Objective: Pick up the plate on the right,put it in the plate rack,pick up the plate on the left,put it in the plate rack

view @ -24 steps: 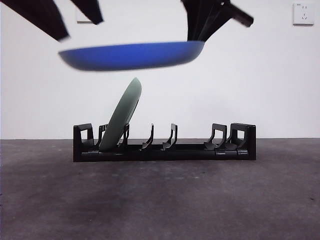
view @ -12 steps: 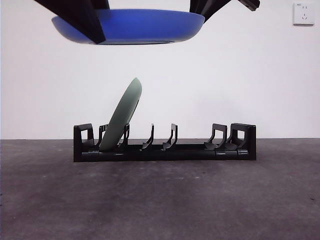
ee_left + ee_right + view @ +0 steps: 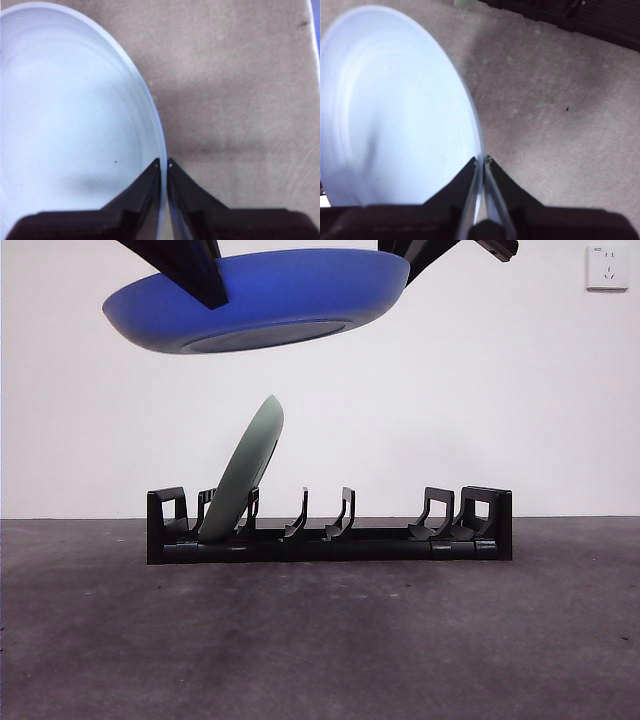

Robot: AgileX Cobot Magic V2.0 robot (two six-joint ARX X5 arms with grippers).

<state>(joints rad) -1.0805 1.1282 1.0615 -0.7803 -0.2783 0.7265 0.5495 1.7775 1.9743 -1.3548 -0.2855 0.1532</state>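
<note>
Both grippers [image 3: 164, 162] [image 3: 481, 159] clamping blue plate [image 3: 270, 300], now tilted, underside showing

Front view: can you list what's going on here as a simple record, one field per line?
Blue plate: held in the air above the rack, tilted, underside showing
Left gripper: shut on the blue plate's rim
Right gripper: shut on the blue plate's rim
Green plate: standing in the rack near one end, leaning
Rack: black, on the table, other slots free
Table: dark grey
Progress: one plate racked, blue plate not yet in
</note>
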